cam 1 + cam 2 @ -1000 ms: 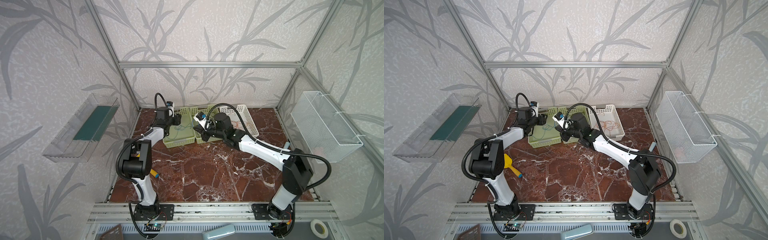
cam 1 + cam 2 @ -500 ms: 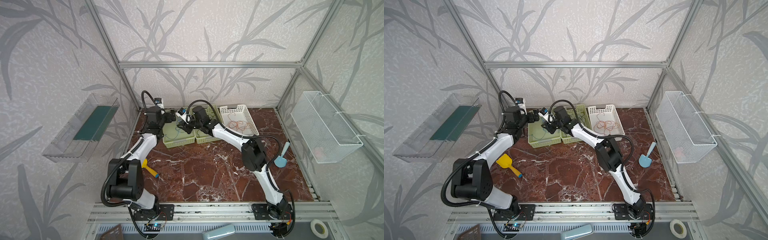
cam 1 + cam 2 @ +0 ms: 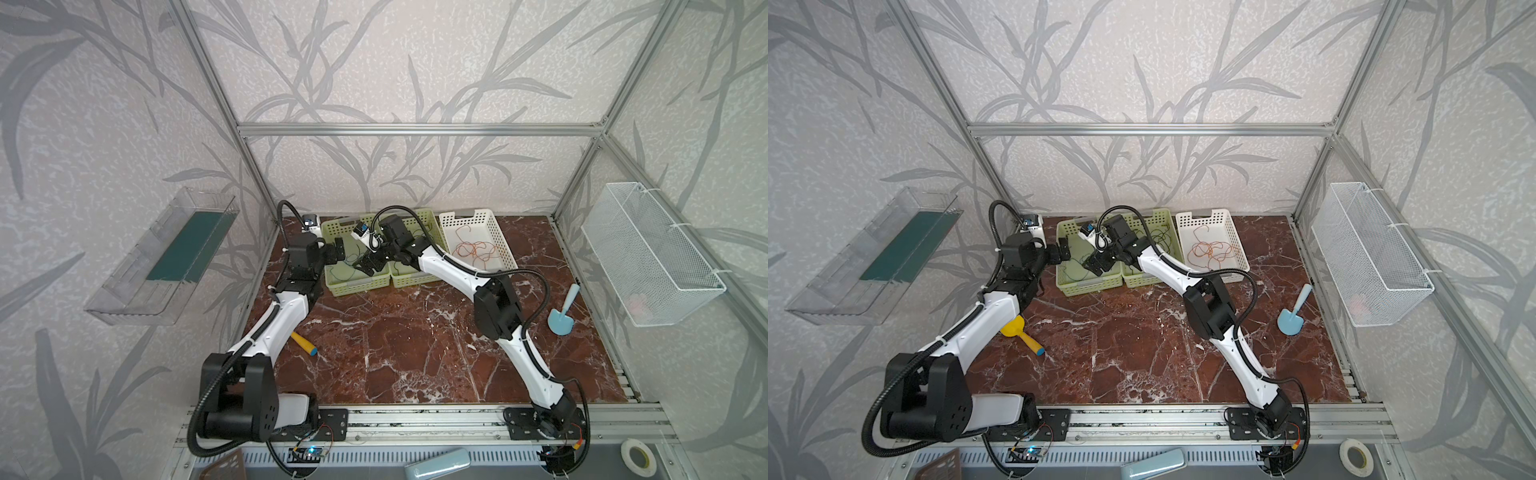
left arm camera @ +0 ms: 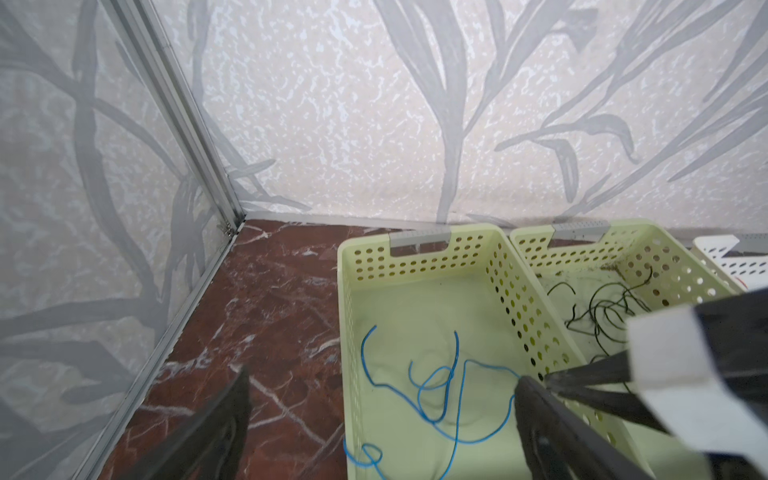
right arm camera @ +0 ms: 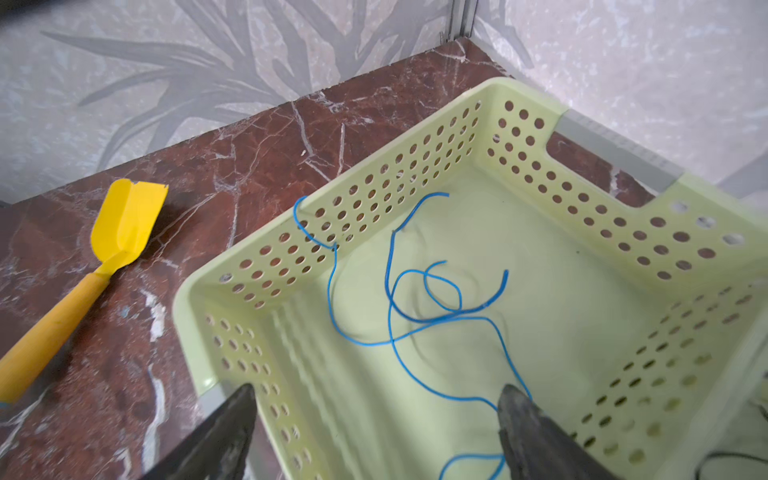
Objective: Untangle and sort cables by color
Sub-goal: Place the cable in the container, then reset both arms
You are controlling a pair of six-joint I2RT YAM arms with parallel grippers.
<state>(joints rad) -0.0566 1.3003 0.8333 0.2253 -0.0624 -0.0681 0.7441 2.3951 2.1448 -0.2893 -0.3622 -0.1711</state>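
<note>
Blue cables (image 5: 415,320) lie loose on the floor of the leftmost pale green basket (image 5: 415,166), sprawled between and ahead of the wide-open right fingers (image 5: 528,432), with one strand passing close by a fingertip and none gripped. The left fingers (image 4: 552,436), also spread and empty, straddle that basket's outer wall. The right arm (image 3: 449,270), nearer the middle basket (image 3: 409,280) a second ago, now reaches across it, wrist tipped down.

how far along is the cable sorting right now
Nearly done, it seems. Done: blue cables lie in the outer green basket, dark cables in the middle green basket, orange cables in the white basket. In hand: nothing; both arms' jaws stand open by the outer basket. Left: one blue end hangs over the basket wall, and the blue strands cross each other.
</note>
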